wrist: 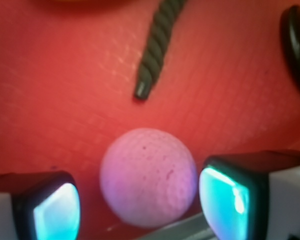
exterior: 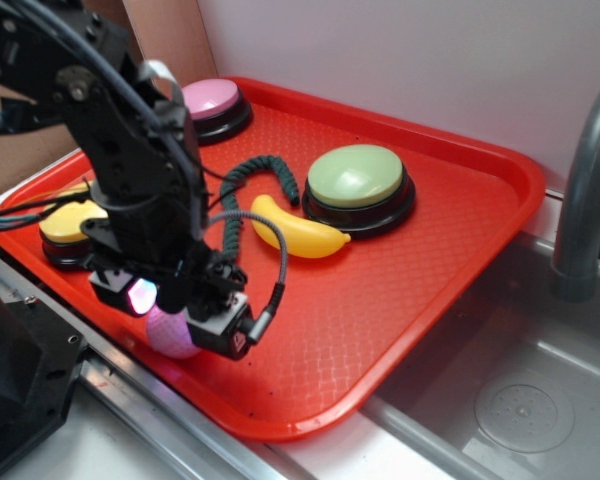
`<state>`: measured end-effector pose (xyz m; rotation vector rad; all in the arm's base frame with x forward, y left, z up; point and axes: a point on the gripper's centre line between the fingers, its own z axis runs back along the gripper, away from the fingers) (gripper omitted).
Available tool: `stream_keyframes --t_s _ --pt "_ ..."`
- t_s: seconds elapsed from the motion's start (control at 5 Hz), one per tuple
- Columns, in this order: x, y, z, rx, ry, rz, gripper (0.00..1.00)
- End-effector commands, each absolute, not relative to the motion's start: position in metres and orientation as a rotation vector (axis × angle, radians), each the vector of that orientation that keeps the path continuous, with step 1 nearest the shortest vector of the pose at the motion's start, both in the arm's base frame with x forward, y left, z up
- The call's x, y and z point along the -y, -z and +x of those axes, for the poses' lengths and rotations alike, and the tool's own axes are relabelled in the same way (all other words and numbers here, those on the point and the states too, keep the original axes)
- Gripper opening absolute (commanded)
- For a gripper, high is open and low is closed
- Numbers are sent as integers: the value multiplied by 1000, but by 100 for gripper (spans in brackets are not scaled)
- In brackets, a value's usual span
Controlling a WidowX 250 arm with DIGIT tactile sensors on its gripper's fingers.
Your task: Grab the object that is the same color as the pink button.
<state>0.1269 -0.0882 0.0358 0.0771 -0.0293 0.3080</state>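
The small pink dimpled ball (wrist: pixel 148 177) lies on the red tray (exterior: pixel 400 290) at its near edge; in the exterior view the ball (exterior: pixel 172 335) is mostly hidden under my gripper (exterior: pixel 175 300). In the wrist view my gripper (wrist: pixel 140 205) is open, one glowing pad on each side of the ball, the right pad almost touching it and the left pad a small gap away. The pink button (exterior: pixel 213 102), a pale pink dome on a black base, sits at the tray's far left corner.
A green-topped button (exterior: pixel 358 185) and a yellow toy banana (exterior: pixel 295 232) sit mid-tray, and a yellow-topped button (exterior: pixel 68 228) sits on the left. A dark twisted cord (wrist: pixel 155 45) lies just beyond the ball. A grey faucet (exterior: pixel 585 190) and a metal sink (exterior: pixel 510 390) are on the right.
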Motion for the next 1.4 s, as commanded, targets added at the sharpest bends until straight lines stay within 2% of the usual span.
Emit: stream_keyframes --t_s 0.0,0.2,0.4,0.6,0.8,1.0,1.2 --pt "80 -20 129 21 -314 90 60" --pt "80 -22 130 31 -305 88 0" --pt "74 -38 138 64 -281 43 0" --pt "52 -75 161 80 -222 53 0" --pt "21 -120 184 123 -244 28 0" --pt "-8 -155 196 191 -300 26 0" --pt "-36 -176 202 260 -390 27 0"
